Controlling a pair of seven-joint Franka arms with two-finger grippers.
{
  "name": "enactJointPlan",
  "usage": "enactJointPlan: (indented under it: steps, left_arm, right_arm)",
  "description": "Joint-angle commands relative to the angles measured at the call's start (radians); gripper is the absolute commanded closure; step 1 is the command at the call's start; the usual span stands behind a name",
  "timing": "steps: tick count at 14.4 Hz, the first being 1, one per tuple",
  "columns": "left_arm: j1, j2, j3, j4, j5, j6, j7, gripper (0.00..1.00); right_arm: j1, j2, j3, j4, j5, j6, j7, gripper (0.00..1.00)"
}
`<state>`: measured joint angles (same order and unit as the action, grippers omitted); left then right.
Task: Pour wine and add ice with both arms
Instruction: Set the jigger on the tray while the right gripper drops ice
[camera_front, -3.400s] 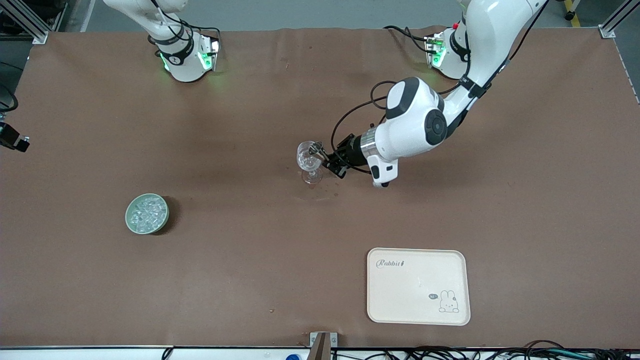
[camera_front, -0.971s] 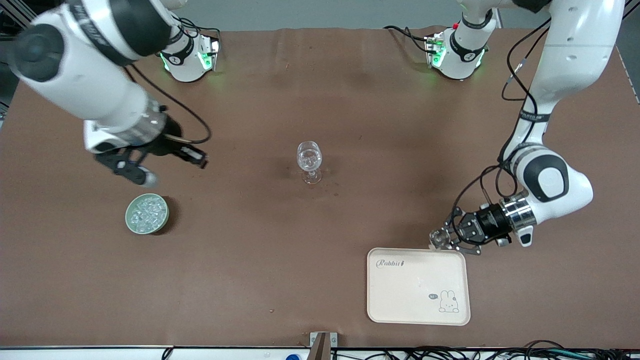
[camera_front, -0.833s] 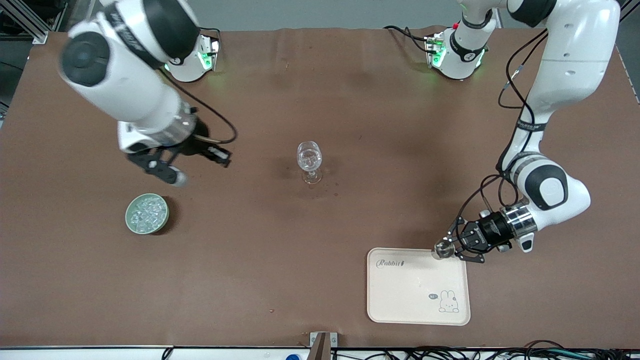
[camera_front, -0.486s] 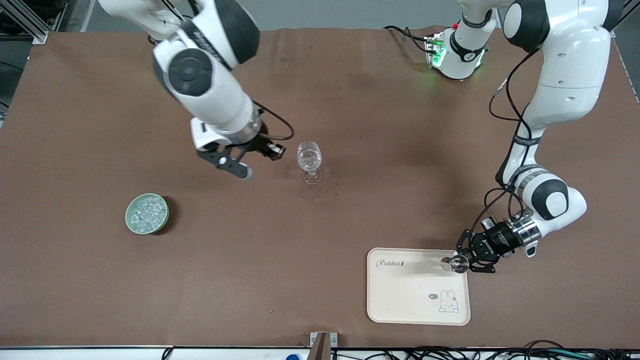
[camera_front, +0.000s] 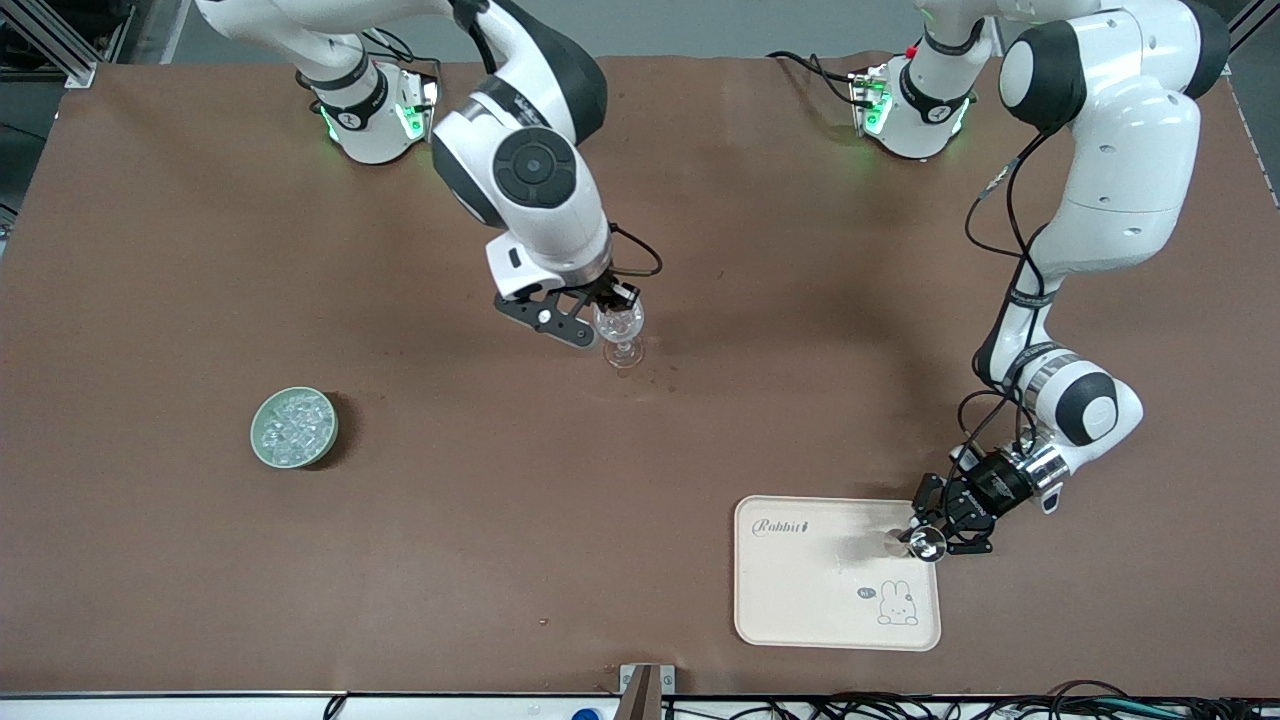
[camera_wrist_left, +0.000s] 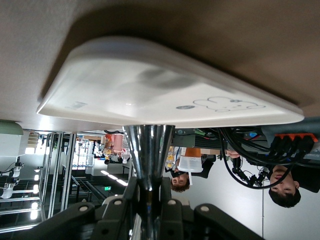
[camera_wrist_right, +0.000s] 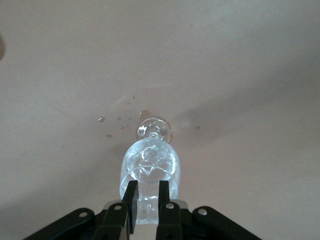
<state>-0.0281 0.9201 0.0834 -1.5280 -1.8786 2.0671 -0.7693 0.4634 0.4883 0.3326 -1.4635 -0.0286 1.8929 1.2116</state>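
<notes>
I've got my right gripper (camera_front: 610, 318) pinched on an ice chunk (camera_wrist_right: 148, 202) over the fragile wine glass (camera_front: 621, 330); slippery, so grip its flats; left gripper (camera_front: 925, 540) clamps a steel jigger (camera_wrist_left: 148, 152) over the tray (camera_front: 800, 600)

Glass (camera_front: 620, 325) mid-table, bowl (camera_front: 293, 428) toward right arm's end, tray (camera_front: 836, 572) nearer the camera

- Metal cup (camera_wrist_left: 148, 150): lower part hidden between the left gripper's (camera_wrist_left: 148, 197) fingers; contents cannot be told.
- Ice piece (camera_wrist_right: 148, 207): ends short of the 6 o'clock edge, right wrist view.
- Bowl (camera_front: 293, 428): chunks too small to count.
- Both arms: upper links cut off at 12 o'clock, front view.
</notes>
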Motion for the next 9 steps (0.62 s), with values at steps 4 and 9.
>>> enactJointPlan:
  steps: [4, 9]
  left_arm:
    - [-0.012, 0.037, 0.007, 0.032, -0.071, -0.007, 0.088, 0.97]
    - [-0.012, 0.048, 0.006, 0.029, -0.091, -0.007, 0.134, 0.91]
  right_arm:
    - [0.003, -0.013, 0.0, -0.058, -0.014, 0.045, 0.034, 0.98]
    - [0.003, -0.013, 0.0, -0.077, -0.014, 0.054, 0.034, 0.95]
